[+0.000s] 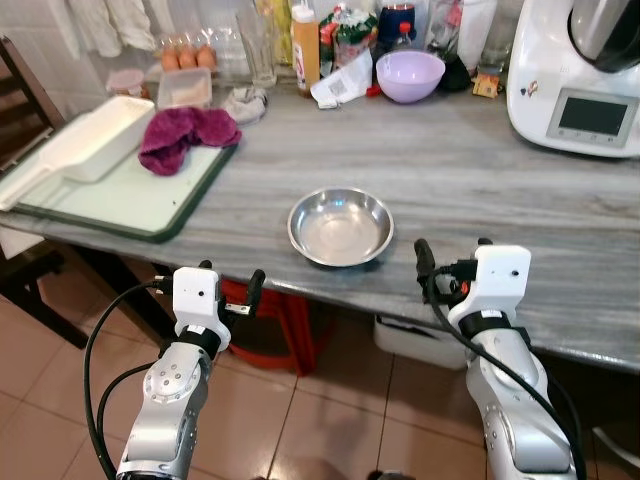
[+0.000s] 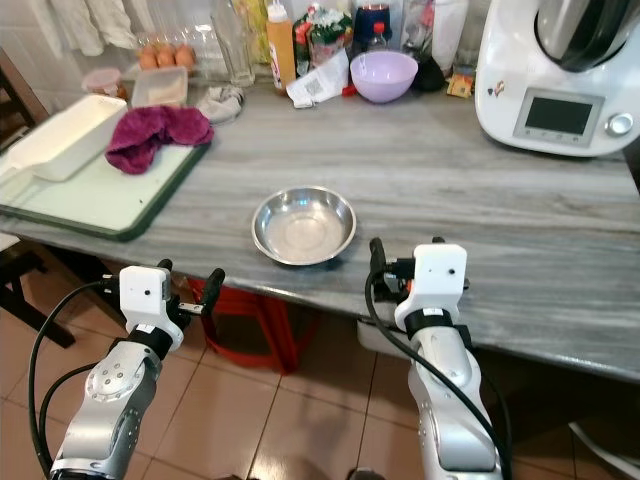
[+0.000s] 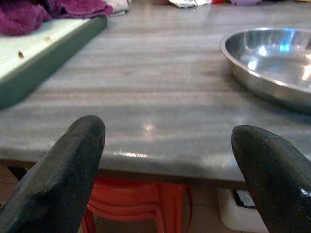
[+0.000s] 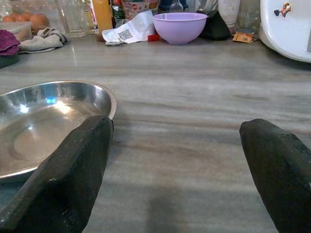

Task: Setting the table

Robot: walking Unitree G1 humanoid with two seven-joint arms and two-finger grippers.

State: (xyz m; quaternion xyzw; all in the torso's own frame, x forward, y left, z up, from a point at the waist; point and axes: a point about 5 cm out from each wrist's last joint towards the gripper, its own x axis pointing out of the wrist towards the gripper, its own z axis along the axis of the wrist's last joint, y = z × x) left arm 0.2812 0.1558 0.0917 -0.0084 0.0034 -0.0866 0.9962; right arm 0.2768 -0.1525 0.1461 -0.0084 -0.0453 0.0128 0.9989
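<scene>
From the head, a steel bowl [image 1: 340, 226] sits empty near the front edge of the grey worktop [image 1: 480, 170]. Relative to the bowl, the left gripper [image 1: 230, 285] hangs off the worktop edge on the robot's left, fingers spread, and the right gripper [image 1: 452, 258] hovers over the edge on the robot's right, also spread. A lilac bowl [image 1: 410, 75] stands far behind the steel bowl, a green-rimmed tray [image 1: 190, 205] with a purple cloth [image 1: 185, 135] to its left.

The left wrist view shows the steel bowl beyond spread fingers [image 3: 73, 165].

The right wrist view shows the steel bowl just beside one finger [image 4: 73, 170], nothing pinched.

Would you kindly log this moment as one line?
left gripper open, off counter edge | right gripper open beside steel bowl | nothing held
</scene>
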